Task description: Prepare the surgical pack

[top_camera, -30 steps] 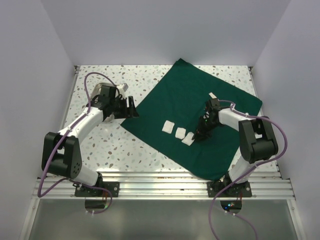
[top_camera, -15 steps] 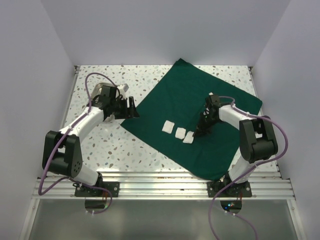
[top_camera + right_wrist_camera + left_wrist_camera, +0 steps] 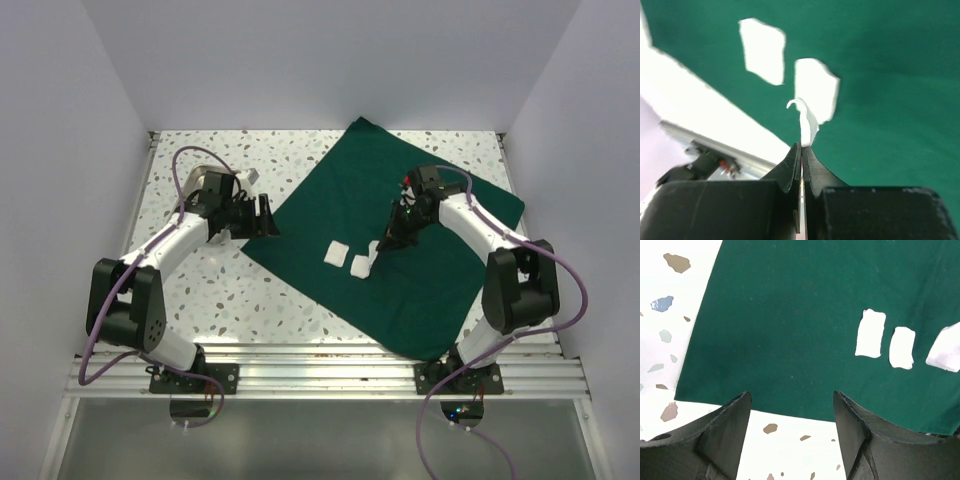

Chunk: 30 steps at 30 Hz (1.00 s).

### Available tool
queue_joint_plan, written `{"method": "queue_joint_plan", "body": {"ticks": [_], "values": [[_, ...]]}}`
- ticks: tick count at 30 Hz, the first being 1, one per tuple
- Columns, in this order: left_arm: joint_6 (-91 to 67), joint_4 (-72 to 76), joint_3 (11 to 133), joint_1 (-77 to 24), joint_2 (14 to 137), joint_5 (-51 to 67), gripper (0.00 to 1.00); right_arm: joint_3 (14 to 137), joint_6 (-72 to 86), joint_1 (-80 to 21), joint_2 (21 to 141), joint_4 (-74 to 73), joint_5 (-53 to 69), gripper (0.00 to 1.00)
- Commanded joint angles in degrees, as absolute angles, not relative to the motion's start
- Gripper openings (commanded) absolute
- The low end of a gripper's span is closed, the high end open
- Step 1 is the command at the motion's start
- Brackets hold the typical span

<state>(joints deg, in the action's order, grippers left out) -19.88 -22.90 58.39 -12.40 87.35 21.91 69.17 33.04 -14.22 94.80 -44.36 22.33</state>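
My left arm point(image 3: 165, 245) and right arm point(image 3: 478, 222): white link shells, black joint housings, chunky black shoulder blocks. A purple cable point(image 3: 180, 165) loops off each arm and runs down past the black base plates point(image 3: 195, 380) on the silver rail point(image 3: 320, 375). Small red light point(image 3: 406, 182) by my right wrist. Left end effector point(image 3: 790, 405): two matte black fingers, broad, rounded tips. Right end effector point(image 3: 801, 148): black fingers too, tapering to thin edges, boxy black body behind.
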Motion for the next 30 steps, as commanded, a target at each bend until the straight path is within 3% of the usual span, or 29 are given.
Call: {"method": "queue_joint_plan", "body": {"ticks": [1, 14, 30], "values": [[-18.72, -20.74, 60.47, -12.48, 87.71, 23.20, 0.70, 72.07, 33.75, -15.99, 96.84, -43.61, 29.07, 0.00], [-18.37, -21.27, 61.35, -12.48, 88.24, 22.94, 0.70, 72.25, 34.98, -17.05, 106.60, -36.83, 34.54, 0.00], [-18.81, -20.92, 61.35, -12.48, 89.03, 23.29, 0.70, 71.81, 38.14, -16.52, 104.68, -33.49, 38.49, 0.00]]}}
